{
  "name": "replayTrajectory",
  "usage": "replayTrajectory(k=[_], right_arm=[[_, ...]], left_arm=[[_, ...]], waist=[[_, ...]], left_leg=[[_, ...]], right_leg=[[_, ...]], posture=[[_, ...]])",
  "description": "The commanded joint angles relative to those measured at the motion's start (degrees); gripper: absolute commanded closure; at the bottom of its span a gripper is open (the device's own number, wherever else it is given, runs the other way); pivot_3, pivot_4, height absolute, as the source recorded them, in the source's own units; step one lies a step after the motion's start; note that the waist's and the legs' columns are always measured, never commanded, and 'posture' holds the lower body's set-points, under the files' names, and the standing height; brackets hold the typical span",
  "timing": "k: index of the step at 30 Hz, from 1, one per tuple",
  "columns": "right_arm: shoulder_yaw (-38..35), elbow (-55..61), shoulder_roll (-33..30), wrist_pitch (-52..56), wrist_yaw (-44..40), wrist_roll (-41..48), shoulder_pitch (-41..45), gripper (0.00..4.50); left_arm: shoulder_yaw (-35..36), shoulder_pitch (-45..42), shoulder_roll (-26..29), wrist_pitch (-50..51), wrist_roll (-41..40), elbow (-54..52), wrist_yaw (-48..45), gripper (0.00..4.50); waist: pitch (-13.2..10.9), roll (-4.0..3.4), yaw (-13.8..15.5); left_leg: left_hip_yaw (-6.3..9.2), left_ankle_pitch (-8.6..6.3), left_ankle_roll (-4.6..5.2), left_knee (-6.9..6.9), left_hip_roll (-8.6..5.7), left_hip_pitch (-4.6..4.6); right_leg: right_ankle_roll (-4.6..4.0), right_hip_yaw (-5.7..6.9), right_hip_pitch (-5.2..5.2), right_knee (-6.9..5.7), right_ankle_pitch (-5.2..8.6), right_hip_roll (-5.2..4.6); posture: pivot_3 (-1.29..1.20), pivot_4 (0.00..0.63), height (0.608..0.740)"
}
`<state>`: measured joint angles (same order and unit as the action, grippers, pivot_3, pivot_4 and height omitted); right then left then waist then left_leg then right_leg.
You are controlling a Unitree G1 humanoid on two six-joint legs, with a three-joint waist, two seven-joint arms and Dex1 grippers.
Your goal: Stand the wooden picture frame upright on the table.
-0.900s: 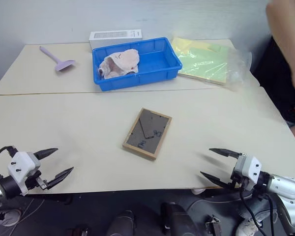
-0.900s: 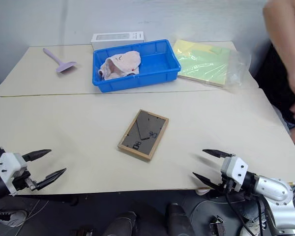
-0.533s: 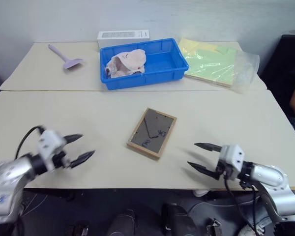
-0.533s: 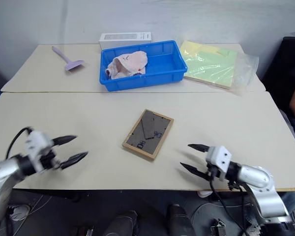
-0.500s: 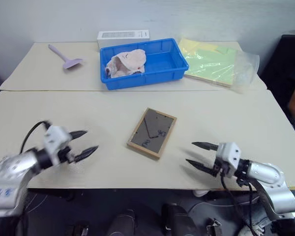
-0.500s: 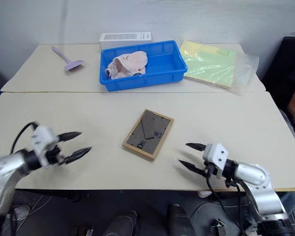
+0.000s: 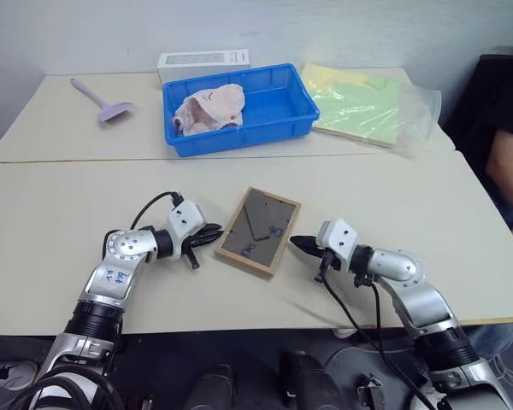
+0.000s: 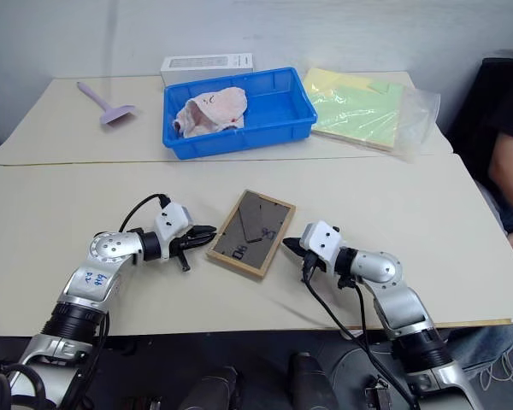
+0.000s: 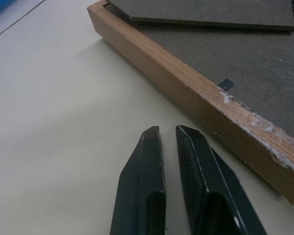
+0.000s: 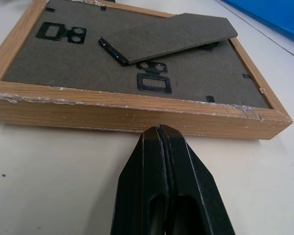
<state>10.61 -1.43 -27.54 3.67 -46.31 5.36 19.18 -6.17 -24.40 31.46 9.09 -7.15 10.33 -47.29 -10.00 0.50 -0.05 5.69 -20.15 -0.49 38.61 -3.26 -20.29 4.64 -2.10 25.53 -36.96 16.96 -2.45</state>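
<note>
While the small rectangular wooden picture frame (image 7: 259, 231) lies flat, back panel up, near the middle of the front section of the large beige table (image 7: 51, 213), both arms reach in low over the surface toward it from either side. At the far left corner of the rear section rests a lilac plastic scraper with a flat blade (image 7: 101, 101). Next along that far edge lies a flat white box (image 7: 203, 59), and touching its front side stands a blue plastic tray (image 7: 278, 111) that holds a crumpled pink cloth (image 7: 207, 108) in its left half. A seam runs across the table between the two sections, in front of the tray. On the front section, the left gripper (image 7: 213, 235) points at the left long side of the frame, its two black fingers (image 9: 147, 191) drawn nearly together with only a thin slit between them, their tips just beside the light wood border and gripping nothing. The frame shows a dark grey-brown back with its dark easel leg (image 10: 169, 40) folded nearly flat against it, and small black metal hangers are fixed to the panel. The right gripper (image 7: 300, 244) comes in from the other side, its jaws pressed tight together and empty, with the tips right at the frame's right long edge. Toward the far right corner of the table lies a stack of yellow and green sheets in a clear plastic bag (image 7: 368, 104). Beyond the right edge of the table a person's arm (image 7: 506, 175) shows.
</note>
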Motion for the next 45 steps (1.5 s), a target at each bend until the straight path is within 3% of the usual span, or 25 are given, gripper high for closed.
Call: replayTrajectory(k=[1,11,14,20,23,26,33,45], right_arm=[[0.04,-0.48,0.89,-1.41,-0.26,-0.06,2.14,4.5],[0.0,-5.96,0.21,-4.21,-2.81,-0.92,5.88,4.5],[-0.54,-4.77,-1.46,-4.38,-4.29,-0.79,4.69,4.5],[-0.54,0.95,-6.95,-3.52,-8.9,-0.32,1.47,4.5],[0.36,3.35,-7.47,-2.36,-9.72,-0.43,0.67,4.5],[1.12,3.67,-6.29,-1.27,-8.65,-1.29,0.85,4.5],[2.18,3.2,-5.14,-0.7,-7.38,-3.02,1.61,4.5],[2.99,3.89,-4.1,-0.49,-7.18,-4.06,2.34,4.5]], left_arm=[[-1.69,2.95,-0.81,2.46,-1.94,-5.48,-2.58,3.95],[2.69,10.77,-0.38,7.63,-4.45,-14.39,0.58,3.95],[5.85,11.66,0.64,16.91,-8.21,-16.27,1.97,3.95],[14.08,5.84,5.67,65.39,-31.26,-19.98,0.59,2.15],[17.8,-2.2,3.05,81.12,-33.32,-13.22,5.83,1.26],[17.05,-6.84,1.43,83.41,-39.22,-5.83,10.76,0.42],[13.02,-9.71,-1.67,83.41,-48.6,2.61,24.81,0.42],[12.74,-12.31,-8.55,83.41,-66.2,12.23,44.36,0.42]], waist=[[0.0,0.0,-0.02],[0.0,-0.01,-0.03],[0.0,-0.01,-0.04],[0.0,0.0,-0.15],[0.0,-0.01,-0.14],[0.02,0.0,0.06],[0.08,-0.03,0.48],[0.25,-0.1,1.84]], left_leg=[[0.0,0.0,0.01,0.01,0.0,0.0],[0.01,-0.01,0.01,0.02,0.01,0.01],[0.01,-0.01,0.02,0.04,0.01,0.0],[0.04,-0.02,0.03,0.07,0.02,0.0],[0.05,-0.02,0.04,0.1,0.01,0.01],[0.1,-0.04,0.01,0.28,-0.01,-0.02],[0.14,-0.06,-0.02,0.39,-0.06,-0.01],[0.19,-0.05,0.01,0.51,-0.24,0.06]], right_leg=[[0.0,-0.01,0.0,-0.02,0.0,-0.01],[0.0,-0.01,-0.01,-0.05,0.0,0.0],[0.0,-0.01,-0.01,-0.06,0.0,0.0],[0.0,0.0,-0.02,-0.12,0.0,0.01],[0.0,0.01,-0.02,-0.15,0.0,0.02],[0.0,0.06,-0.03,-0.21,0.0,0.02],[0.0,0.07,-0.06,-0.23,0.0,-0.04],[0.04,0.09,-0.19,-0.27,-0.01,-0.18]], posture=[[0.0,0.15,0.74],[0.0,0.15,0.74],[0.0,0.15,0.74],[0.0,0.15,0.74],[0.0,0.15,0.74],[0.0,0.15,0.74],[0.0,0.15,0.74],[0.0,0.15,0.74]])
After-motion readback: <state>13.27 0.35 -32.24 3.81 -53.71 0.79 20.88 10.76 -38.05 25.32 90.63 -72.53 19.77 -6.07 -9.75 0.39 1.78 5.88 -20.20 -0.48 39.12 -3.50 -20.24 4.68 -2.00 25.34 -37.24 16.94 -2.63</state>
